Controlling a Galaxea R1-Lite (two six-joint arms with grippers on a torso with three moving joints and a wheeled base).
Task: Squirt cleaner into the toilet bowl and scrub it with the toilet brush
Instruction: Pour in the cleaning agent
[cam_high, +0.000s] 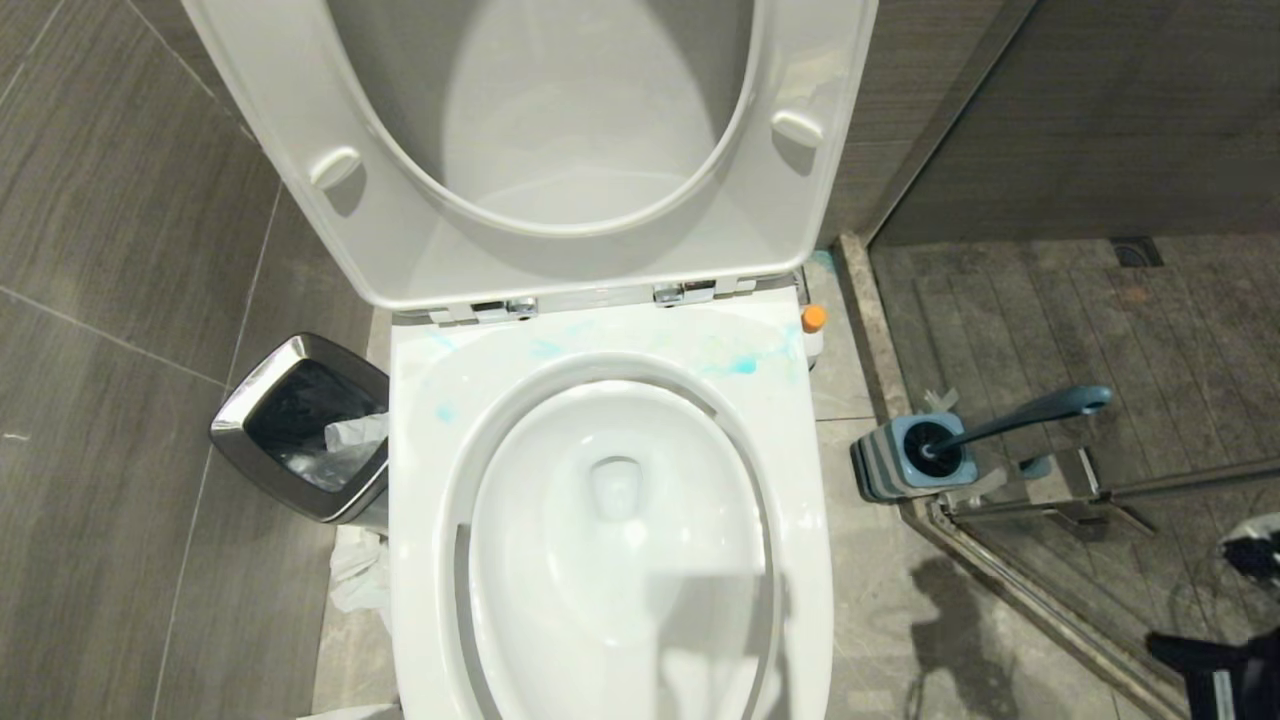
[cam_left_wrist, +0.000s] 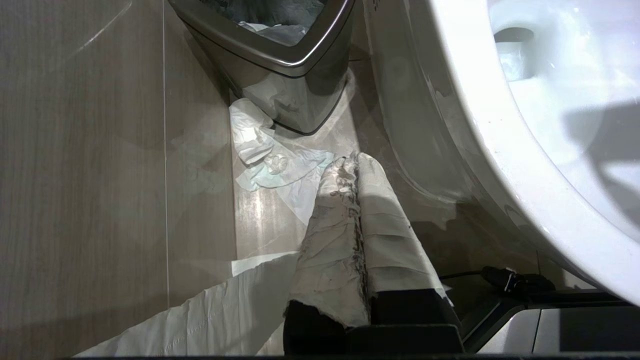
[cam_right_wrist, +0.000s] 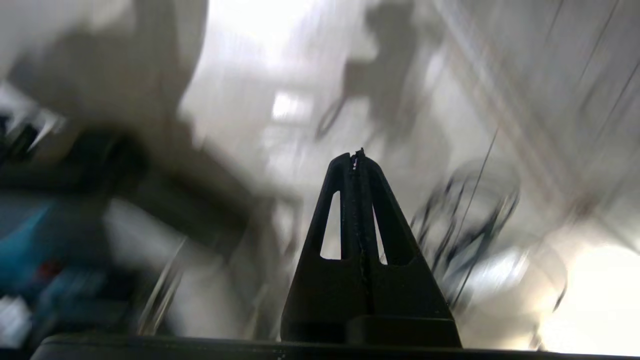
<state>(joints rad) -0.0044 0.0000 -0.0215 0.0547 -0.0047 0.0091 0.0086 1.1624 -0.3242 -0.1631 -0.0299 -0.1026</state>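
The toilet bowl (cam_high: 610, 540) stands open, seat and lid (cam_high: 540, 150) raised, turquoise smears on its back rim. Right of it, the cleaner (cam_high: 813, 330) sits by the hinge, and the toilet brush (cam_high: 1010, 420) rests in its holder (cam_high: 905, 460). Left of it stands the waste bin (cam_high: 295, 425). The left gripper (cam_left_wrist: 356, 162), wrapped in white, is closed and empty beside the bowl; the right gripper (cam_right_wrist: 356, 156) is closed and empty too.

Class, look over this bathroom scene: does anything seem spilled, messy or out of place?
Yes. Turquoise smears stain the toilet's rim behind the toilet bowl, not inside it. Crumpled paper litters the floor beside the waste bin.
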